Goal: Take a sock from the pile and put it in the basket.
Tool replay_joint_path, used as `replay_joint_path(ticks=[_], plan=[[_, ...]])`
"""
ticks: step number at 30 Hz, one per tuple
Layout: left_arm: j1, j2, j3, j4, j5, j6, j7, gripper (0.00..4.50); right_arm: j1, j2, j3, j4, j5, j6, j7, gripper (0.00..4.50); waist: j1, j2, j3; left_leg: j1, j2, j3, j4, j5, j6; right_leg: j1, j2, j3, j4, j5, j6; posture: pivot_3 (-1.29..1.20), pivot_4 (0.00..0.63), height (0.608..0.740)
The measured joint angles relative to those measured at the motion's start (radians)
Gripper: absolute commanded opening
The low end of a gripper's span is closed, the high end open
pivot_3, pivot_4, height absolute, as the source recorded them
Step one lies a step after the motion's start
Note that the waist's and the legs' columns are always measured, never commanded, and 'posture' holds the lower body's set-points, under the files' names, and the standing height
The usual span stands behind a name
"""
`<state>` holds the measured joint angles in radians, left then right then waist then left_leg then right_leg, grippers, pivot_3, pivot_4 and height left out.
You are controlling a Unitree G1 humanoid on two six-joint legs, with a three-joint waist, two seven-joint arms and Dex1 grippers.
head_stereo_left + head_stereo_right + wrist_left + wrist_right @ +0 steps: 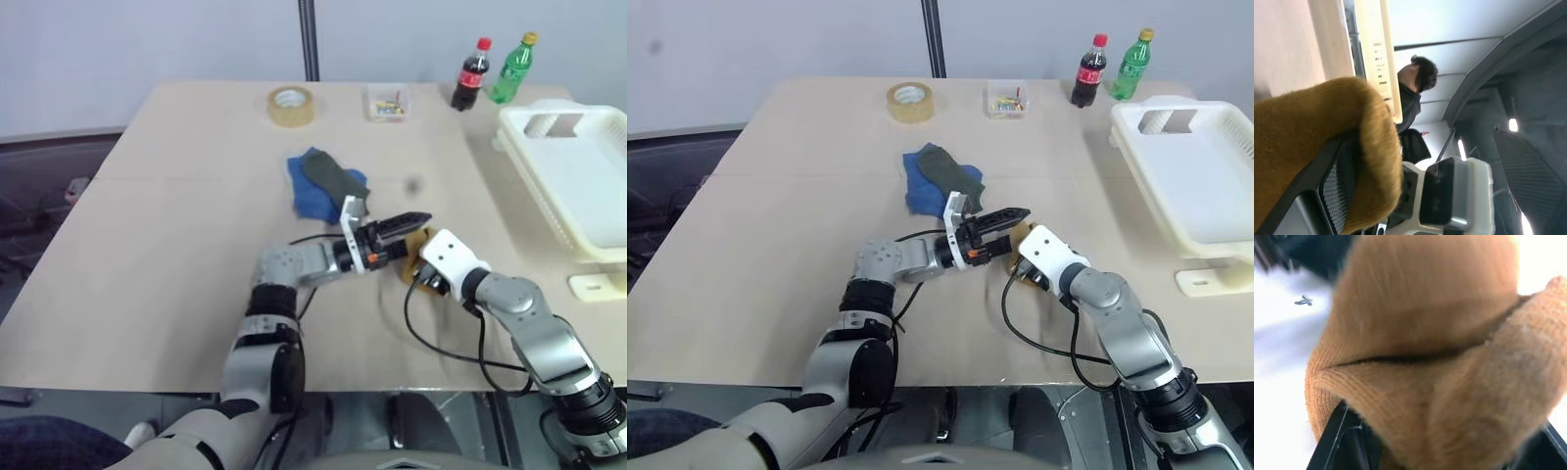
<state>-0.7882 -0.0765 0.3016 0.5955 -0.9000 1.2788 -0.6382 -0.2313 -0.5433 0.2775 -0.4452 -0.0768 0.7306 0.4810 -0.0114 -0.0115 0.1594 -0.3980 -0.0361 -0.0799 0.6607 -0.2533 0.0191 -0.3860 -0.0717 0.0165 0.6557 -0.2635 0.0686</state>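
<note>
The right gripper is part open around the sock, off the pile, far from the basket, while the left gripper stands spread.

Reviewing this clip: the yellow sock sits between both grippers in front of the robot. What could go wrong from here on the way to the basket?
1. The sock is bunched between the left gripper and the right gripper; in the right wrist view it bulges over the fingers, so it could slip out during a handover.
2. The basket stands far to the right at the table's edge; a loose grip may drop the sock short.
</note>
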Motion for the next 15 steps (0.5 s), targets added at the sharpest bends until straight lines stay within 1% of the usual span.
replay_joint_path(ticks=[9, 13, 14, 15], plan=[[-0.024, 0.003, -0.037, 0.029, 0.033, -0.003, -0.032, 4.46, 0.020, -0.007, -0.055, -0.059, 0.042, 0.037, 0.029, 2.55, 0.000, 0.000, 0.002, -0.001, 0.000, 0.000, -0.001, 0.000, 0.000, -0.001, 0.000, 0.000, 0.000, 0.000, 0.000, 0.00, 0.150, 0.738], [-0.033, 0.005, -0.047, 0.060, 0.056, -0.024, -0.044, 4.46, 0.032, -0.033, -0.101, -0.118, 0.094, 0.099, 0.069, 2.55, 0.001, 0.000, 0.003, -0.001, 0.000, 0.000, -0.001, 0.000, 0.000, -0.001, 0.000, 0.000, 0.000, 0.000, 0.000, 0.00, 0.150, 0.738], [-0.036, 0.005, -0.053, 0.072, 0.065, -0.031, -0.053, 4.46, 0.040, -0.059, -0.133, -0.159, 0.127, 0.131, 0.097, 2.55, 0.001, 0.000, 0.004, -0.001, 0.000, 0.000, -0.001, 0.000, 0.000, -0.001, 0.000, 0.000, 0.000, 0.000, 0.000, 0.00, 0.150, 0.738], [-0.036, 0.005, -0.054, 0.073, 0.067, -0.032, -0.055, 4.46, 0.040, -0.064, -0.137, -0.165, 0.130, 0.134, 0.101, 2.55, 0.000, 0.000, 0.004, -0.001, 0.000, 0.000, -0.001, 0.000, 0.000, -0.001, 0.000, 0.000, 0.000, 0.000, 0.000, 0.00, 0.150, 0.738]])
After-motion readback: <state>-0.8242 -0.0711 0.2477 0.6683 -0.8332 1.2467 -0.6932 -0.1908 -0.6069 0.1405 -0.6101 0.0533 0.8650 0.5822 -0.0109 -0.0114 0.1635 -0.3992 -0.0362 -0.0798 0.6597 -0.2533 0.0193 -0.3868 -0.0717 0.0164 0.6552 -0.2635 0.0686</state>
